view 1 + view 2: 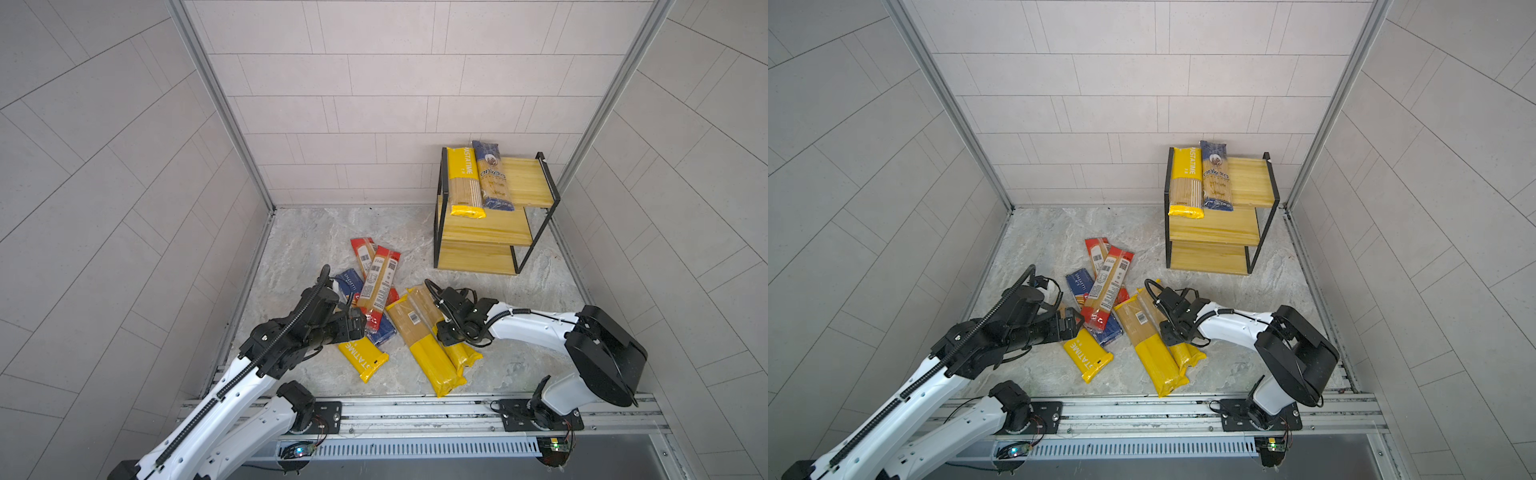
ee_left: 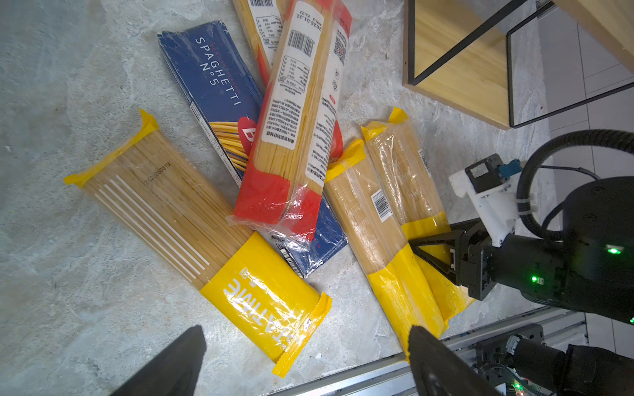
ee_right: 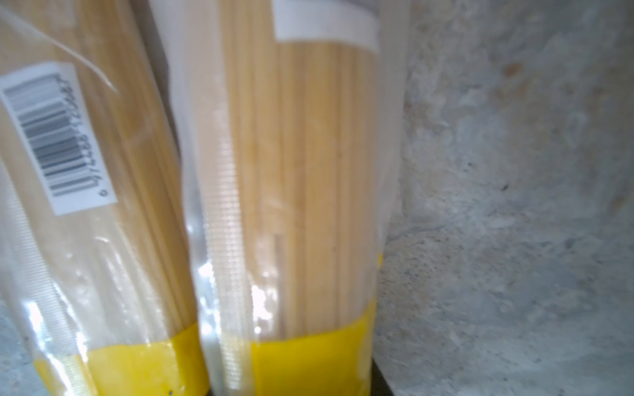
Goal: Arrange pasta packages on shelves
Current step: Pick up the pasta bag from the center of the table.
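Shelves (image 1: pixel 484 235) stand at the rear right of the bench (image 1: pixel 316 245), close to the back wall. The top tier carries a shelved PASTATIME pack (image 1: pixel 465 183) and a dark blue pack (image 1: pixel 493 178), side by side, both overhanging its front edge. The other packs lie in a loose heap on the bench in front of the shelves. An upper red-ended pack (image 1: pixel 378 282) crosses a lower red-ended pack (image 1: pixel 360 249) and a blue spaghetti box (image 2: pixel 212 92). A loose PASTATIME pack (image 2: pixel 192 233) lies against that box. The left hand (image 2: pixel 305 331) hovers over this side of the heap, fingers wide apart and holding nothing. The right hand (image 1: pixel 442 334) is down on the outermost yellow pack (image 2: pixel 408 178), which lies flat on the bench touching a neighbouring yellow pack (image 2: pixel 363 219). In the right wrist view this pack fills the gap, with a dark finger (image 3: pixel 379 380) against its edge. That view is blurred, but the hand appears clamped across the pack.
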